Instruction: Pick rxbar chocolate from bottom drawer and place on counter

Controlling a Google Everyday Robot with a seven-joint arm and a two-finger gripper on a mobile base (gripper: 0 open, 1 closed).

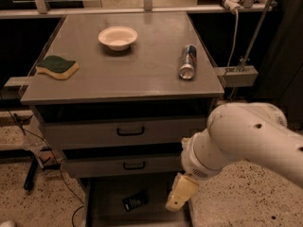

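End effector [181, 193] by bottom drawer [111, 189], state untellable, rxbar chocolate [135, 201] flat, long axis diagonal

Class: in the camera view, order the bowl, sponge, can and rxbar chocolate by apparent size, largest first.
1. sponge and bowl: alike, unranked.
2. can.
3. rxbar chocolate, in the bottom drawer.
The gripper hangs over that drawer's right edge.

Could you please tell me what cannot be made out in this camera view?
Bottom drawer: front cut off by the picture's lower edge, right side hidden behind the gripper.
Rxbar chocolate: print too small to read.
Can on the counter: label too small to read.
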